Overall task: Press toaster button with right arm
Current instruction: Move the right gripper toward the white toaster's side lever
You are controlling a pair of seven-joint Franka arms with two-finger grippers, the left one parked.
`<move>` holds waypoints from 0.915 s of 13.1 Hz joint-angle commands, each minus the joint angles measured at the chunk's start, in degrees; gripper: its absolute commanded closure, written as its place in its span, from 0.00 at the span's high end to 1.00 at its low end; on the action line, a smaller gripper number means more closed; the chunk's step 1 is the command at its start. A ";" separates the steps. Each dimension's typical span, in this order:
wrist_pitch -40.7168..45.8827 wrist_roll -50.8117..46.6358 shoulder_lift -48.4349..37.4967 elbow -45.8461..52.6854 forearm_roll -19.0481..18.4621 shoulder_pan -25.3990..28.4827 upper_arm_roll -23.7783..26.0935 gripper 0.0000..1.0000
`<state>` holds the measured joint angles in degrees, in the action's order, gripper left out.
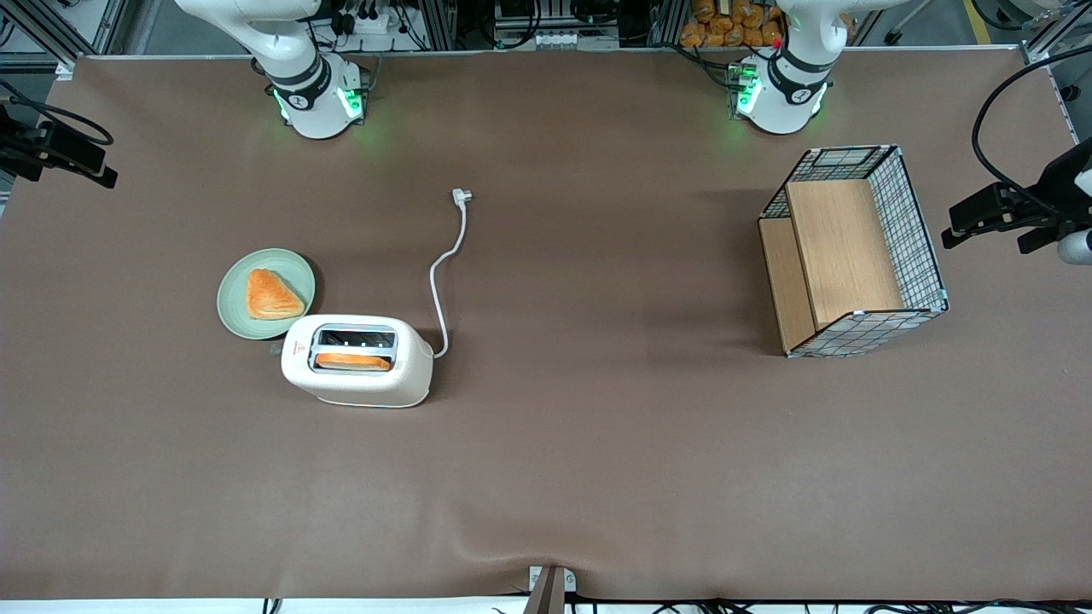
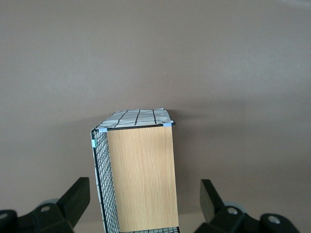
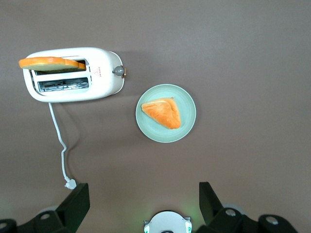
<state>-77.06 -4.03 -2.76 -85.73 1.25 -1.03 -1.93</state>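
Cream toaster lengthwise along table, toaster button toward plate; open jaws of gripper high above.

Soft, even overhead light is falling on the matte brown tablecloth. The cream-white rounded toaster and the wire-mesh basket with wooden panels are casting faint, blurred shadows. Green lamps are glowing on the white arm base. The right arm's gripper, hovering high above the table with black fingers spread, is looking dark and slightly soft.

A brown-covered table carries the toaster, its white cord, a green plate just beside it, and a wire-and-wood basket toward the parked arm's end; the gripper hangs above.
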 commanded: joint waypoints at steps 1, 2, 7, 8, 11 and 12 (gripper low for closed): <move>0.16 -0.89 0.03 0.39 0.24 -0.81 0.70 1.00; 0.16 -0.71 0.03 0.39 0.24 -1.08 0.70 1.00; 0.68 -0.45 3.89 1.97 0.16 -1.43 0.70 1.00; 0.69 -0.36 4.68 2.05 0.51 -1.52 0.70 1.00; 0.69 -0.10 9.25 6.27 0.95 -1.16 0.79 1.00; 0.43 0.08 10.31 6.27 2.34 -1.77 0.70 1.00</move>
<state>-77.57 -4.04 4.04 -83.21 1.50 -1.16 -1.92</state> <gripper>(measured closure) 0.000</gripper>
